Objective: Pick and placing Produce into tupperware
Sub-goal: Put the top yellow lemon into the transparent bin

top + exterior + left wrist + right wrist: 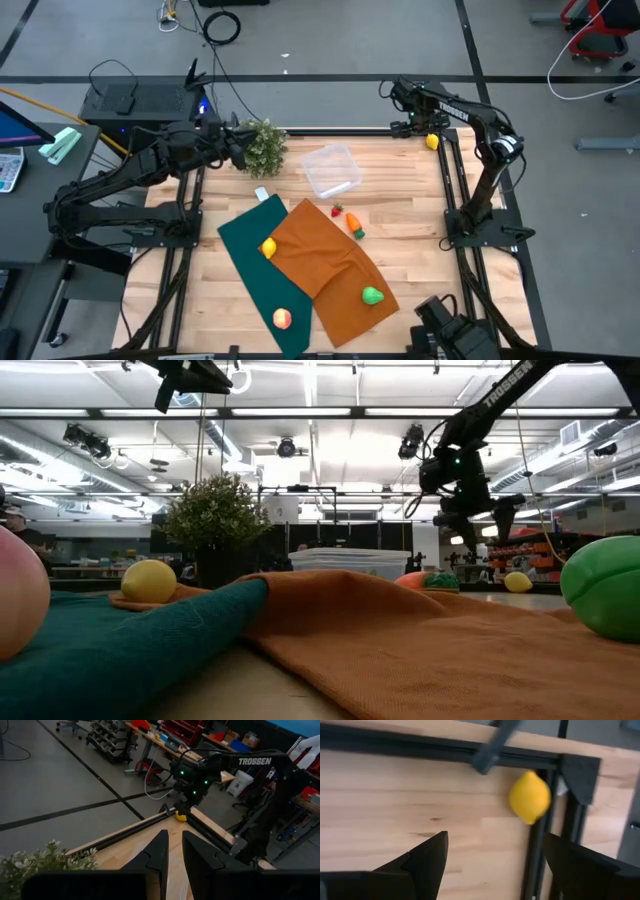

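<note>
The clear tupperware (332,170) stands on the bare wood at the far middle of the table. A yellow lemon (432,141) lies in the far right corner against the black frame. My right gripper (413,127) hovers open just left of it; in its wrist view the lemon (530,797) sits beyond the spread fingers. A red piece (337,211) and an orange one (355,225) lie by the orange cloth's far edge. A yellow piece (268,248), a green one (372,295) and a peach one (283,319) rest on the cloths. My left gripper (238,148) waits by the plant, its fingers almost together.
An orange cloth (330,265) overlaps a green cloth (255,270) across the table's near middle. A bushy potted plant (263,146) stands at the far left, beside my left gripper. A black frame rail (420,747) borders the far and right edges. A white tag (262,194) lies near the green cloth.
</note>
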{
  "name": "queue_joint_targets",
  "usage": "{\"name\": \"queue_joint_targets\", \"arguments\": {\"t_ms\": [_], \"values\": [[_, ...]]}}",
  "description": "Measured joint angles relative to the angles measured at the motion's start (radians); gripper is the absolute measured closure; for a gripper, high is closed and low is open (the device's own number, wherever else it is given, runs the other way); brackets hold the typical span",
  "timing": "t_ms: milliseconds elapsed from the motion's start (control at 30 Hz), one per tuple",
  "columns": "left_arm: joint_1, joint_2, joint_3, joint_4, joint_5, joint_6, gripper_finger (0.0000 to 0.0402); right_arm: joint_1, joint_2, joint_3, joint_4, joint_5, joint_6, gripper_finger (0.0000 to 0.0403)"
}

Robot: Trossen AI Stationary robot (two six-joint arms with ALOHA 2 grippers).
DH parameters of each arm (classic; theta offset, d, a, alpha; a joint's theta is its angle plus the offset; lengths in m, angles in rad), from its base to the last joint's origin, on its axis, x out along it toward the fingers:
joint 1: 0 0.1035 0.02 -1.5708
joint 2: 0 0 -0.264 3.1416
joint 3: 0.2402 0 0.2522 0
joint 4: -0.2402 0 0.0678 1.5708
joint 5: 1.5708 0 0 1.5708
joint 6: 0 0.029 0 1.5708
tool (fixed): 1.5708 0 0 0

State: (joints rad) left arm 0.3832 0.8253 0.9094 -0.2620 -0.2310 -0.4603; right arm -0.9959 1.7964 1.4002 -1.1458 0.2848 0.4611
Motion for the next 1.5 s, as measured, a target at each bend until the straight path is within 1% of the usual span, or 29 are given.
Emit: {"name": "queue_joint_targets", "arguments": {"t_ms": [100, 200, 500, 733, 833, 1033, 1133, 1500], "values": [[0.0, 0.0, 0.0, -0.005, 0.001, 0.0, 0.0341, 0.021, 0.022, 0.0, 0.035, 0.014, -0.02, 0.0115], [0.0, 0.0, 0.0, -0.007, 0.001, 0.0, 0.0337, 0.023, 0.038, 0.0, 0.044, 0.049, -0.005, 0.0115], [0.0, 0.019, 0.0, -0.004, 0.001, 0.002, 0.0335, -0.021, 0.096, 0.0, 0.034, 0.052, 0.039, 0.0118], [0.0, 0.073, 0.0, 0.002, 0.001, 0.01, 0.0331, -0.062, 0.152, 0.0, 0.028, 0.056, 0.017, 0.0125], [0.0, 0.101, 0.0, 0.004, 0.001, 0.012, 0.0334, -0.089, 0.159, 0.0, 0.016, 0.089, 0.015, 0.0129], [0.007, 0.143, 0.0, 0.042, 0.001, 0.003, 0.0329, -0.084, 0.16, 0.0, 0.049, 0.103, 0.035, 0.0131], [0.008, 0.145, 0.0, 0.058, 0.0, 0.001, 0.0325, -0.081, 0.176, 0.0, 0.043, 0.13, 0.043, 0.0131], [0.008, 0.143, 0.0, 0.077, 0.0, 0.001, 0.0322, -0.079, 0.18, 0.0, 0.048, 0.155, 0.063, 0.0133]]}}
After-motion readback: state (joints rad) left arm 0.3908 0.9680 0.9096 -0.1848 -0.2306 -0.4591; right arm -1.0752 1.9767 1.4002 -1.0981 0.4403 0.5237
